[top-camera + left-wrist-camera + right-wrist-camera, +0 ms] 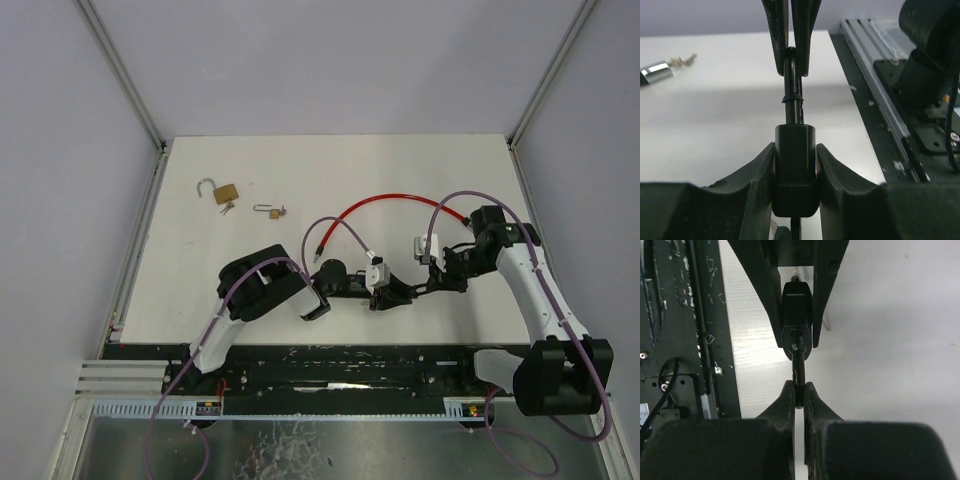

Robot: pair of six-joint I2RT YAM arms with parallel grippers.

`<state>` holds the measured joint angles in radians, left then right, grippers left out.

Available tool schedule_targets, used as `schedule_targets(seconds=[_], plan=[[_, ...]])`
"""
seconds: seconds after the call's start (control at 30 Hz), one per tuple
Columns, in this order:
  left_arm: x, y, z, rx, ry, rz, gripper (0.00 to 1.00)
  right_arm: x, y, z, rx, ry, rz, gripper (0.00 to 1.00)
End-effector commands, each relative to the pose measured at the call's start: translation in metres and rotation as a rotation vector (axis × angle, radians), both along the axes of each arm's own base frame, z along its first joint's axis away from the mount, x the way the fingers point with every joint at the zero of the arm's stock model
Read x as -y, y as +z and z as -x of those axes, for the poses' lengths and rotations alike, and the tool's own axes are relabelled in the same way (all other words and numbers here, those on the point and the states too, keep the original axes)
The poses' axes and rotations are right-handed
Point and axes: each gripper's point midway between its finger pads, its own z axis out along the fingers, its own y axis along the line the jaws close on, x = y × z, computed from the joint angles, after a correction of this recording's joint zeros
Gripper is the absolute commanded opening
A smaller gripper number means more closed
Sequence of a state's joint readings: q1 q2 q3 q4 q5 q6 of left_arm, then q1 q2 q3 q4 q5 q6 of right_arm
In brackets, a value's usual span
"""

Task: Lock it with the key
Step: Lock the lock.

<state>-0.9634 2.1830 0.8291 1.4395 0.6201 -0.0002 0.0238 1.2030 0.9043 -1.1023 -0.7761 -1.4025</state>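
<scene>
Clamping the lock (795, 150) between its fingers, the left claw (375, 293) holds the black body off the table (200, 290) and steady, so the other arm has something fixed to work against. The right claw (799, 395) comes at it on a downward slant from the lock's far side, clenched on a thin black stem (799, 367) that runs straight into the end of the lock. Whether that stem is the key or the shackle I cannot tell; it is dark and half hidden by the pads. The left claw is about level while the right one slants down, though I judge the hold suits either a push along the stem or a twist about it. No gap shows between stem and body, so the locking step looks to be in hand rather than finished.

Count, taken from the lock outward:
- one black lock, held between the two claws
- one red cable (400, 203), arching on the table beyond the lock
- two brass padlocks, both beyond the lock and to its left: the big padlock (226, 192) farther off, shackle swung open, and the small padlock (273, 211) nearer
- a small bunch of keys (226, 208) touching the big padlock on its lock-ward side
- two arms, two claws, both gripping
</scene>
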Motion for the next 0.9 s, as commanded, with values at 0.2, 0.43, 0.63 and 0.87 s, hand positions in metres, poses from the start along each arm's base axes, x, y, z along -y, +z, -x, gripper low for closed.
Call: schedule_targets(seconds=[0.2, 0.43, 0.63, 0.87], plan=[[0.051, 0.019, -0.010, 0.109, 0.025, 0.131, 0.00, 0.021, 0.023, -0.012, 0.105, -0.059, 0.124, 0.00], [0.058, -0.010, -0.015, 0.093, 0.031, 0.071, 0.00, 0.010, -0.003, -0.013, 0.097, -0.025, 0.055, 0.00], [0.054, -0.014, -0.013, 0.090, 0.029, 0.062, 0.00, -0.007, -0.006, -0.011, 0.071, 0.037, -0.050, 0.00], [0.044, -0.026, -0.010, 0.077, 0.033, 0.027, 0.00, -0.012, -0.018, -0.020, 0.047, 0.062, -0.080, 0.00]])
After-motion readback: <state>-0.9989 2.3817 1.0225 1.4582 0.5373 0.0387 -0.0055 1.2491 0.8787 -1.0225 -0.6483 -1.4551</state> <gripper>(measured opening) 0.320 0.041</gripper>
